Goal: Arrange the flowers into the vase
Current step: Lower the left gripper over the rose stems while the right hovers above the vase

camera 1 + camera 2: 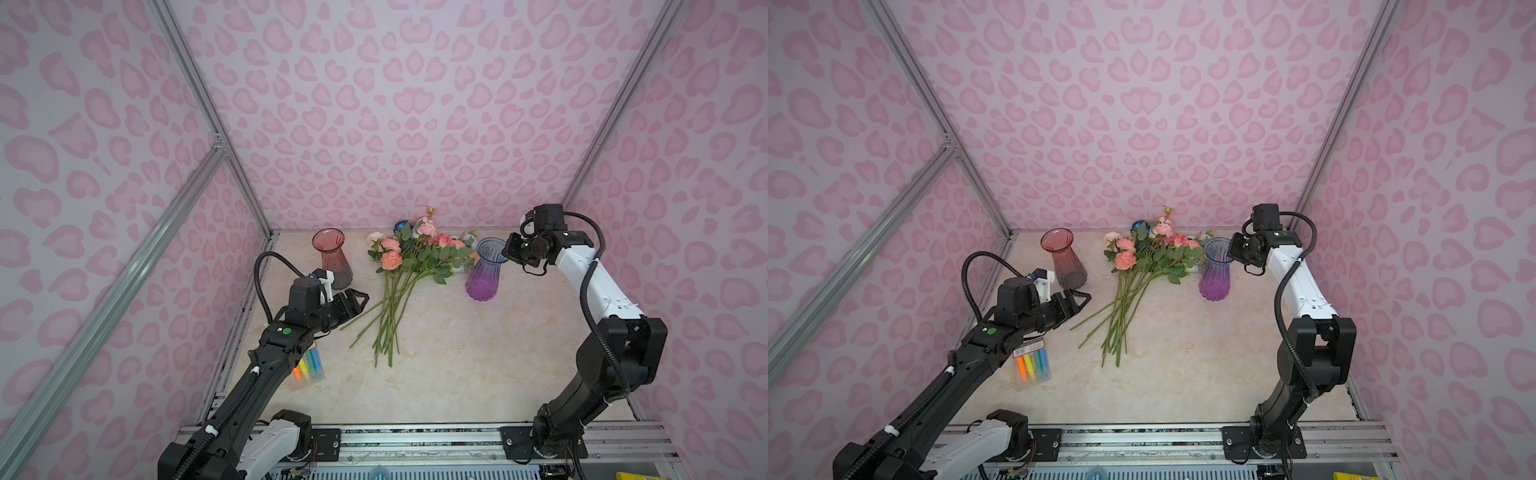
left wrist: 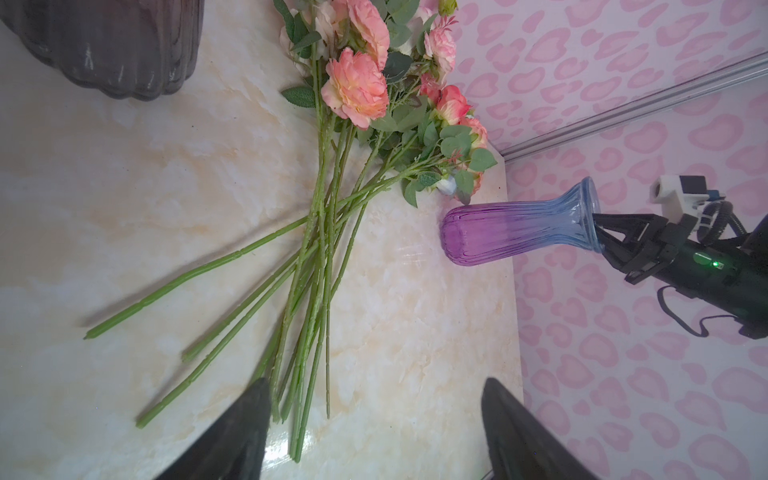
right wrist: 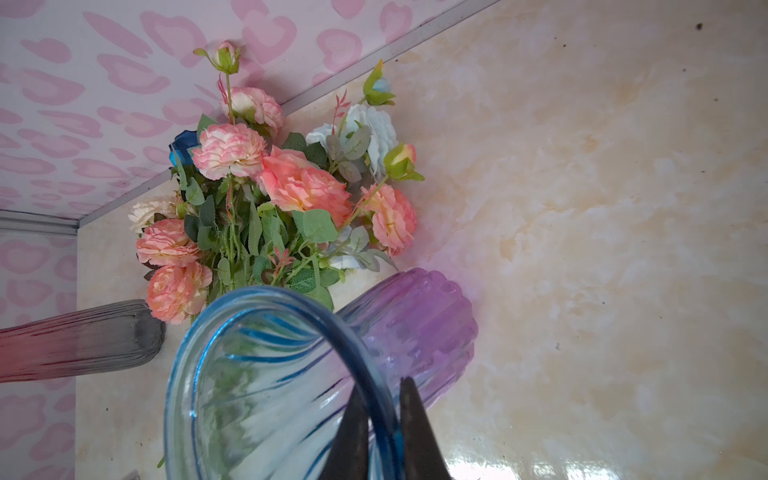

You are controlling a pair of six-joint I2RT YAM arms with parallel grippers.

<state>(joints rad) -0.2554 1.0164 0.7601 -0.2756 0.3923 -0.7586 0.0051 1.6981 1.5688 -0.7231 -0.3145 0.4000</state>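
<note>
1. My right pincer [image 3: 384, 401] is clamped on the rim of the blue-to-purple vase [image 1: 484, 274]. One finger [image 3: 349, 436] sits inside the mouth and the other outside, with the glass lip between them.
2. That vase has its base on the surface [image 1: 478, 365], back right. It is just beside the flower heads.
3. The flowers [image 1: 409, 266] lie flat in a loose bundle in the middle of the surface. The heads point toward the back wall and the green stems fan out toward the robot's base. I see pink, peach, cream and pale blue heads, plus one deep blue. None is in a vase.
4. My left pincer [image 2: 374, 415] has its fingers wide apart and grips nothing. It hangs over the stem ends on the bundle's left.
5. A red-to-grey vase [image 1: 1065, 262] stands upright at the back left, just behind the left pincer in both top views.
6. A pack of coloured markers [image 1: 1032, 365] lies on the surface beside my left arm.
</note>
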